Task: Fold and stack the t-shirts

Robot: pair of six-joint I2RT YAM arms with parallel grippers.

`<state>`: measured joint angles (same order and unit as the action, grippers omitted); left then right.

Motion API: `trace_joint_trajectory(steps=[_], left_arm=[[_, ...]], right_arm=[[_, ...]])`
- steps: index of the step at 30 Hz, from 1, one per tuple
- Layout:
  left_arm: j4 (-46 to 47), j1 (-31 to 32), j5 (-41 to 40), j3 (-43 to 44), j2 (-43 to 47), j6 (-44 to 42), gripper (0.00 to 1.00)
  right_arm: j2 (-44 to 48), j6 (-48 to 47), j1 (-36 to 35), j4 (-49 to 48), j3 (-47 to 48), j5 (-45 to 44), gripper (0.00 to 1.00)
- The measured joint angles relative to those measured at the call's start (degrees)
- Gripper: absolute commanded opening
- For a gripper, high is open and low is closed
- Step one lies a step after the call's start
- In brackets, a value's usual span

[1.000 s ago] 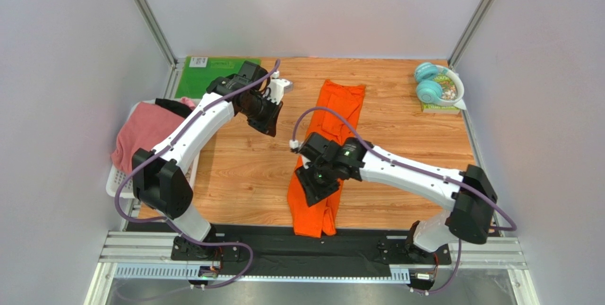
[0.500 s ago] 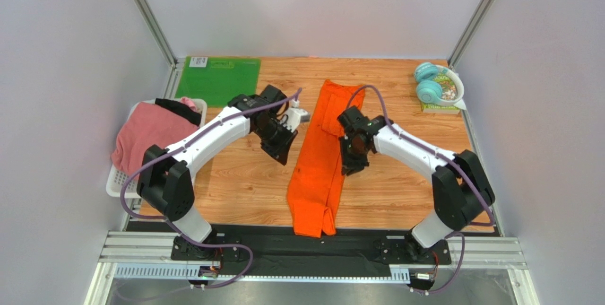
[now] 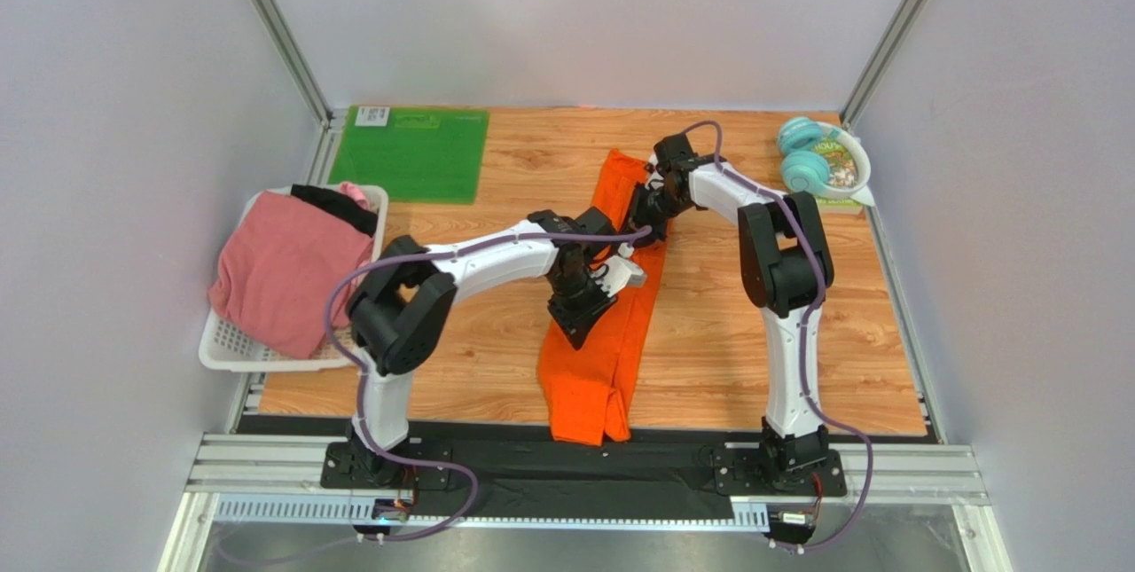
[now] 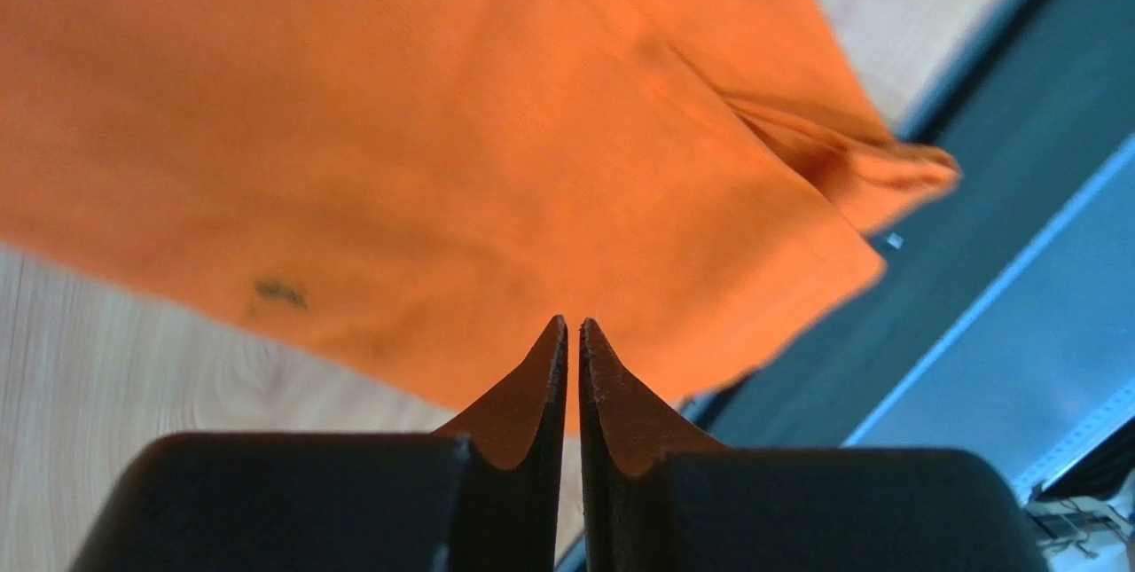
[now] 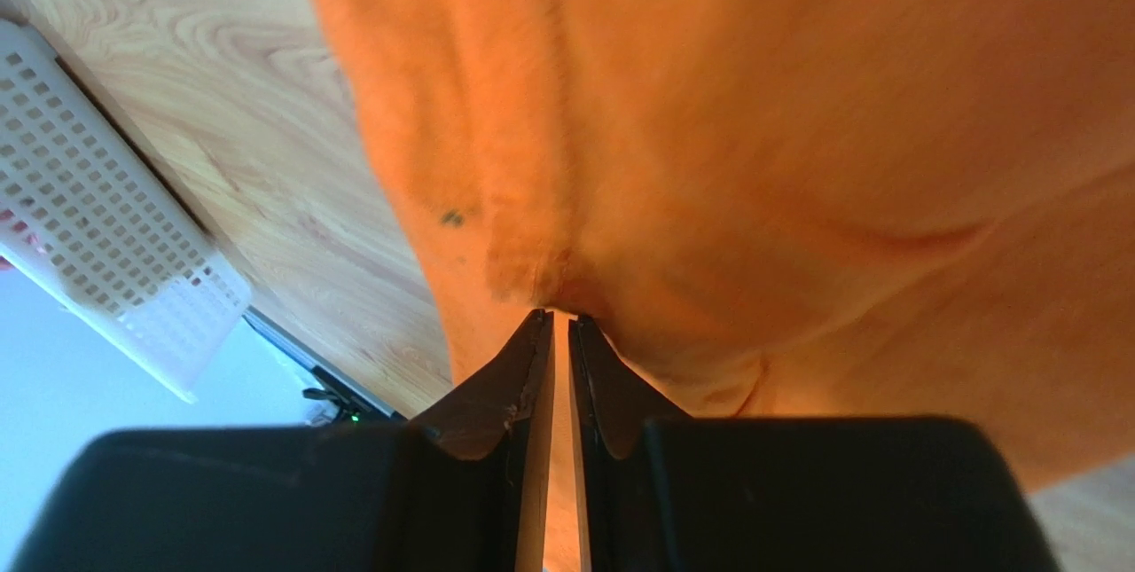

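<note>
The orange t-shirt (image 3: pixel 588 386) lies as a long narrow strip down the middle of the wooden table, also filling the left wrist view (image 4: pixel 400 133) and the right wrist view (image 5: pixel 799 133). My left gripper (image 3: pixel 577 327) hovers at the strip's left edge near its middle; its jaws (image 4: pixel 573 322) are shut with nothing between them. My right gripper (image 3: pixel 645 228) is at the strip's far right part, shut (image 5: pixel 553 315) on a pucker of orange cloth. The pink t-shirt (image 3: pixel 280 266) and the black t-shirt (image 3: pixel 333 206) sit in a basket at the left.
A white slotted basket (image 3: pixel 220 346) stands at the table's left edge, seen too in the right wrist view (image 5: pixel 107 253). A green mat (image 3: pixel 410 153) lies at the back left. Teal headphones (image 3: pixel 806 160) rest at the back right. The black rail (image 3: pixel 666 466) runs along the near edge.
My right arm swung from the shirt's middle to its far end and its jaws closed on the cloth. My left arm came from near the green mat toward the near side, to the shirt's left edge.
</note>
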<state>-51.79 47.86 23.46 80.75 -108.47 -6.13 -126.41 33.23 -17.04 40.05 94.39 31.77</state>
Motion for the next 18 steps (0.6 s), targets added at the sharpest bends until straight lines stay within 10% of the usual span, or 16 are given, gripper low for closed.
trace_joint_trajectory(steps=[18], left_arm=[[-7.93, -0.42, 4.57, 16.55, -11.82, -4.04, 0.1]], right_arm=[[-32.26, 7.91, 7.48, 6.36, 47.95, 13.97, 0.18]])
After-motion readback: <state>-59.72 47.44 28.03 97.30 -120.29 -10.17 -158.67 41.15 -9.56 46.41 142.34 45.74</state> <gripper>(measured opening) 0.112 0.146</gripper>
